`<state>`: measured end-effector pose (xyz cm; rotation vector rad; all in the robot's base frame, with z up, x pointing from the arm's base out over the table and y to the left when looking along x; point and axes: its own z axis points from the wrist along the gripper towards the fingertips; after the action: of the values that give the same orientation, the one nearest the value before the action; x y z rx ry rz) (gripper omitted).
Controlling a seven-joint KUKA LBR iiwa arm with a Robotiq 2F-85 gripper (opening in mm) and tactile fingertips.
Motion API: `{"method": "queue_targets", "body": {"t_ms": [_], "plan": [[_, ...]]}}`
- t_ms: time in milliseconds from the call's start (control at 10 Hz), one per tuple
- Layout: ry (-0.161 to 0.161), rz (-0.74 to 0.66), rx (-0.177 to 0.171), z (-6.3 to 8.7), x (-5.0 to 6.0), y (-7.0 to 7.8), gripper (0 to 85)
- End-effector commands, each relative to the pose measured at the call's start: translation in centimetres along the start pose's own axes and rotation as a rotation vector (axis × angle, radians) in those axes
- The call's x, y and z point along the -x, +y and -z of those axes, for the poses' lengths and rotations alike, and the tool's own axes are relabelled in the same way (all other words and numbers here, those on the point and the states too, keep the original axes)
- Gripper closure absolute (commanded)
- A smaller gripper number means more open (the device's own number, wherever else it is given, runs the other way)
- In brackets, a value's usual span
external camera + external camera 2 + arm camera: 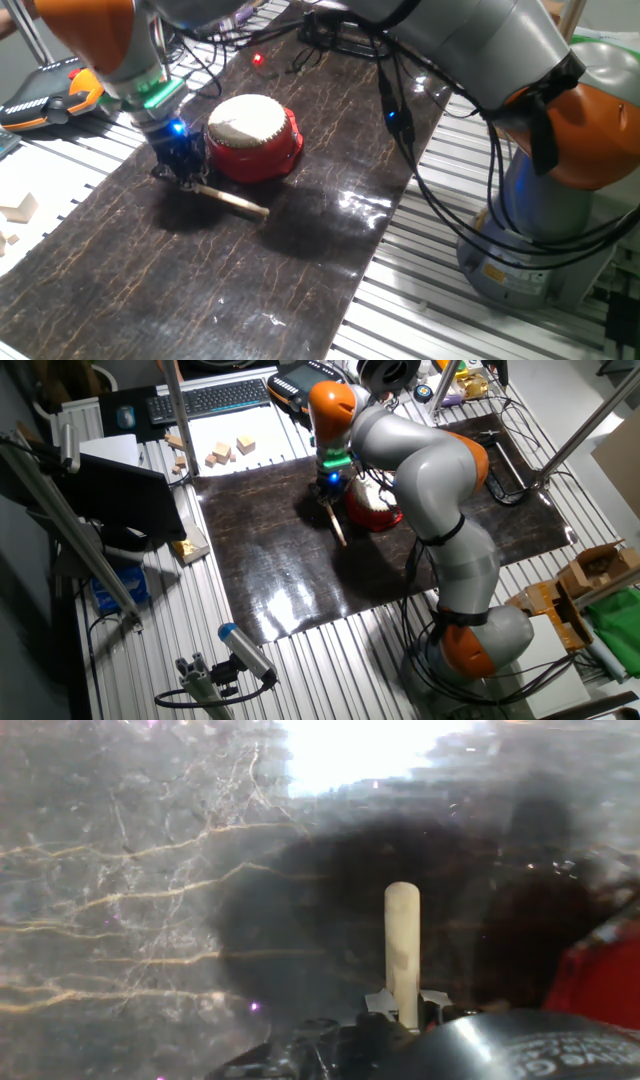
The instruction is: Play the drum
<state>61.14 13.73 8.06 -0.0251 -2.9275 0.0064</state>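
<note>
On the near part of the dark marbled mat (300,270) nothing lies but glare; a little farther in, a pale wooden stick (232,201) is held in the gripper just above the mat, its free end pointing toward the near right in the one fixed view. The gripper (180,172) holds the stick's left end, fingers pointed straight down to the mat, a blue light glowing just above them. In the hand view the stick (402,952) runs up between the two small finger tips, which sit close against its sides, so the hand is clenched on the stick. The step in hand is, by my judgement, securing the stick as a beater. To do it well, the fingers should stay clamped squarely across the stick near its end, and keep it clear of the mat before swinging, with the free end turned toward the drum so that a short tilt of the wrist brings it down on the skin and not on the studded rim. Just beyond and to the right of the gripper sits the drum (254,137), red-bodied, cream skin up, upright on the mat, near the stick but not touching it. The arm (430,470) arches over from the right, its wrist bent down.
</note>
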Motion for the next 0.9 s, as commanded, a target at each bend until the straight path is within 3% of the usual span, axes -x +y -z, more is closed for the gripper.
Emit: {"method": "queue_targets", "body": {"t_ms": [0,100,300,500,800], "plan": [[0.001,-0.018,0.008,1.8,-0.4,-0.3,73.7],[-0.013,-0.034,0.023,3.0,-0.9,-0.9,75.3],[-0.028,-0.057,0.018,4.1,-1.7,-1.9,76.0],[-0.034,-0.065,-0.002,4.9,-2.3,-2.9,76.0],[-0.028,-0.055,0.014,5.1,-2.7,-3.2,78.0]]}}
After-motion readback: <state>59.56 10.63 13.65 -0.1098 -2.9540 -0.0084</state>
